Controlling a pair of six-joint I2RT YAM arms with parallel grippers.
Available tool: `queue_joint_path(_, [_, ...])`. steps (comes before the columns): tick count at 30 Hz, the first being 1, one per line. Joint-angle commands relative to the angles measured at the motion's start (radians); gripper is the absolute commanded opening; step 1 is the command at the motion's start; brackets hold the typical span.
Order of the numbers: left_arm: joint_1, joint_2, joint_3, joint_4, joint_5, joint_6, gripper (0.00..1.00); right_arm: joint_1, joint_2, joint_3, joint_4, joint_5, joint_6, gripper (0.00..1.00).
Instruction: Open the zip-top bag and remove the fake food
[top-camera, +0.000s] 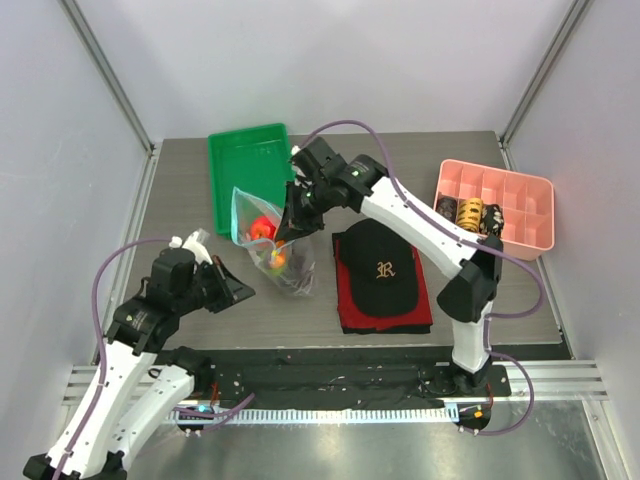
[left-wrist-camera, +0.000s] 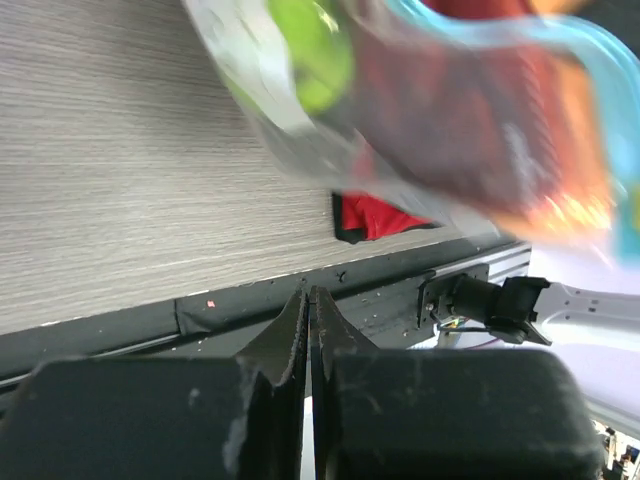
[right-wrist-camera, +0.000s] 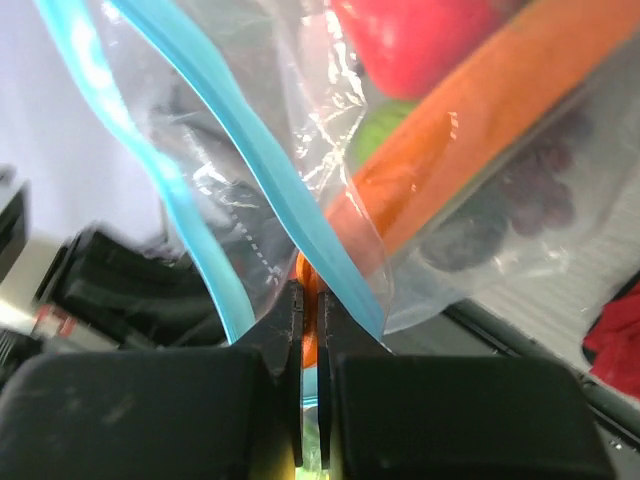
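- The bag (top-camera: 262, 238) seems lifted off the desk (top-camera: 400, 160), with the food (top-camera: 268, 232) inside and the mouth strips apart.
- The right fingers (right-wrist-camera: 300, 322) are clamped on one strip.
- The left fingers (left-wrist-camera: 300, 330) are pressed together, empty.
- The film looks light, limp and slippery; the stiffer free strip is probably the best hold.

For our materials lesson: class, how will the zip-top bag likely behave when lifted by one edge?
Probably floppy: the zip-top bag crinkles where the right gripper pinches it. Likely bottom-heavy and apt to swing, since the fake food bunches together inside.
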Motion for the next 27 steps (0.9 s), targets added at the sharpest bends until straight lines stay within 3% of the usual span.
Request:
queue_joint_path(1, [-0.001,0.014,0.018,0.02,-0.017,0.022,0.0,0.041,-0.15,-0.055,0.094,-0.169,0.011,0.01])
queue_joint_path(5, [0.001,0.051,0.073,0.077,0.106,0.003,0.04,0.063,-0.158,-0.115,0.115,-0.056,-0.054,0.01])
queue_joint_path(7, [-0.001,0.048,0.127,0.079,0.126,-0.021,0.27,0.075,-0.141,-0.138,0.181,-0.046,-0.04,0.01])
queue_joint_path(8, [0.001,0.038,0.143,0.076,0.108,-0.07,0.47,0.081,-0.133,-0.147,0.204,-0.04,-0.036,0.02])
queue_joint_path(12, [0.001,0.062,0.238,-0.037,0.043,-0.239,0.68,0.109,-0.123,-0.239,0.304,0.03,-0.037,0.01])
queue_joint_path(13, [-0.001,0.074,0.248,-0.092,0.051,-0.265,0.8,0.107,-0.127,-0.267,0.356,0.047,-0.036,0.01])
queue_joint_path(14, [-0.001,0.082,0.254,-0.116,0.066,-0.306,0.85,0.107,-0.13,-0.287,0.373,0.06,-0.033,0.01])
queue_joint_path(16, [0.001,0.088,0.277,-0.221,0.015,-0.36,0.87,0.109,-0.124,-0.321,0.4,0.089,-0.029,0.01])
queue_joint_path(17, [-0.001,0.08,0.282,-0.24,-0.021,-0.389,0.94,0.11,-0.12,-0.322,0.402,0.095,-0.02,0.01])
queue_joint_path(19, [-0.001,0.061,0.257,-0.272,-0.107,-0.501,0.94,0.12,-0.121,-0.316,0.404,0.132,-0.019,0.02])
queue_joint_path(23, [0.001,0.103,0.193,-0.283,-0.138,-0.685,0.98,0.135,-0.138,-0.307,0.41,0.189,-0.017,0.01])
queue_joint_path(27, [0.001,0.194,0.252,-0.288,-0.234,-0.69,0.98,0.16,-0.159,-0.308,0.413,0.236,-0.023,0.01])
